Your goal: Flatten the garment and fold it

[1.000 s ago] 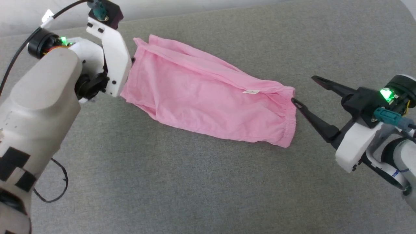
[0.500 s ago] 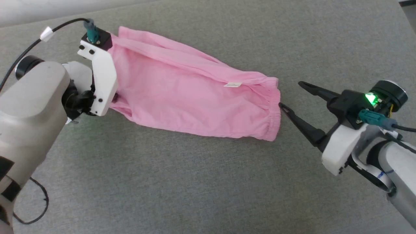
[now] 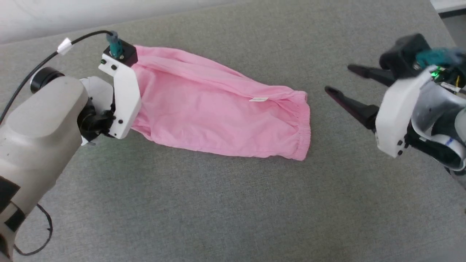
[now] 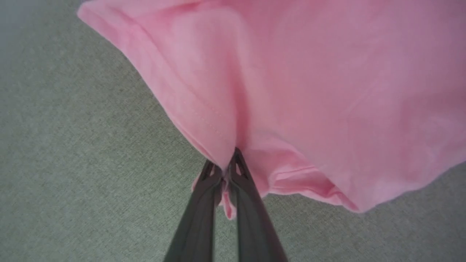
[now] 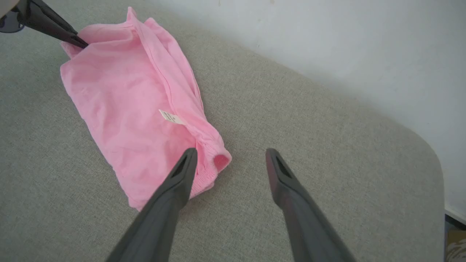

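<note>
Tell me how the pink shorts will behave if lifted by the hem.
Probably floppy: the shorts bunch into folds where the left end effector pinches them. Likely light: thin, wrinkled cloth. The free waistband should sag and trail.

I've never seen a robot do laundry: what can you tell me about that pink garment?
The garment is a thin, soft, bright pink pair of shorts lying mostly flat, with creases, on a grey fabric surface. One end has a gathered elastic waistband, with a small white label nearby. The left gripper is shut on the hem at the other end; the open right gripper is beside the waistband, apart from it.
</note>
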### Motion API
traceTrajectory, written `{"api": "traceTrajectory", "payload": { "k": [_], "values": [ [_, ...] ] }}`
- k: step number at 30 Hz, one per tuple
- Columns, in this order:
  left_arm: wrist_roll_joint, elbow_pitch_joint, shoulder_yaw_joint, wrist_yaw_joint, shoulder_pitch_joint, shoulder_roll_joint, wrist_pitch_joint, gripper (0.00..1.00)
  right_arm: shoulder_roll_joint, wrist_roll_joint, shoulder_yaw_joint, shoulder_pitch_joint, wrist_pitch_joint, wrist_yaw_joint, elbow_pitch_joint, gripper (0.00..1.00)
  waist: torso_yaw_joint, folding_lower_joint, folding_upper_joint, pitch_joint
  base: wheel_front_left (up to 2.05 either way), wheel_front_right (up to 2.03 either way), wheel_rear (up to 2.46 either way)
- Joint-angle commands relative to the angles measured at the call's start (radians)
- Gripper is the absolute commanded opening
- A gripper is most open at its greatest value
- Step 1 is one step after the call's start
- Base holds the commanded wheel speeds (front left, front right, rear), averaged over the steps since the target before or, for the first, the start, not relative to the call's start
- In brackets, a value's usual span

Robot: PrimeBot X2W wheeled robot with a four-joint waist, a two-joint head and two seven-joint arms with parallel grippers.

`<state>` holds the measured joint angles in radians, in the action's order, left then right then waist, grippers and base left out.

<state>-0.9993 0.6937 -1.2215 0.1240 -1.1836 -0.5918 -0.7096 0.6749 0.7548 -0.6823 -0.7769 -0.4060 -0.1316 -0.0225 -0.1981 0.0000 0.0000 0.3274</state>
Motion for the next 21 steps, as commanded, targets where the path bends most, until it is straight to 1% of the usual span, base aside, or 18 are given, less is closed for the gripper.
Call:
{"api": "traceTrajectory", "payload": {
  "k": [1,4,7,10,13,16,18,21],
  "values": [
    [-0.009,-0.001,-0.006,0.007,0.024,0.003,0.014,0.00,-0.006,0.044,-0.013,-0.018,-0.062,0.001,-0.009,1.00,0.013,0.0000,0.0000,-0.020,0.00,0.00,0.00],
    [-0.014,0.000,-0.013,0.007,0.030,0.007,0.037,0.00,-0.034,0.168,-0.007,-0.036,-0.232,0.001,-0.054,1.00,0.019,0.0000,0.0000,-0.028,0.00,0.00,0.00],
    [-0.020,0.002,-0.019,0.007,0.029,0.011,0.051,0.00,-0.060,0.216,-0.014,-0.046,-0.387,0.001,-0.105,1.00,0.024,0.0000,0.0000,-0.027,0.00,0.00,0.00],
    [-0.024,0.004,-0.024,0.007,0.019,0.015,0.060,0.00,-0.109,0.236,-0.005,-0.037,-0.481,0.001,-0.165,1.00,0.029,0.0000,0.0000,-0.017,0.00,0.00,0.00],
    [-0.024,0.006,-0.029,0.007,0.002,0.021,0.069,0.00,-0.192,0.250,0.037,-0.019,-0.506,0.001,-0.245,1.00,0.038,0.0000,0.0000,0.000,0.00,0.00,0.00],
    [-0.024,0.008,-0.034,0.007,-0.015,0.030,0.078,0.00,-0.268,0.231,0.058,-0.003,-0.505,0.001,-0.314,1.00,0.052,0.0000,0.0000,0.021,0.00,0.00,0.00],
    [-0.023,0.010,-0.037,0.007,-0.025,0.037,0.085,0.00,-0.298,0.200,0.054,0.012,-0.504,0.001,-0.359,1.00,0.061,0.0000,0.0000,0.033,0.00,0.00,0.00],
    [-0.026,0.015,-0.040,0.007,-0.035,0.043,0.096,0.00,-0.325,0.153,0.035,0.038,-0.500,0.001,-0.424,1.00,0.072,0.0000,0.0000,0.048,0.00,0.00,0.00]
  ]
}}
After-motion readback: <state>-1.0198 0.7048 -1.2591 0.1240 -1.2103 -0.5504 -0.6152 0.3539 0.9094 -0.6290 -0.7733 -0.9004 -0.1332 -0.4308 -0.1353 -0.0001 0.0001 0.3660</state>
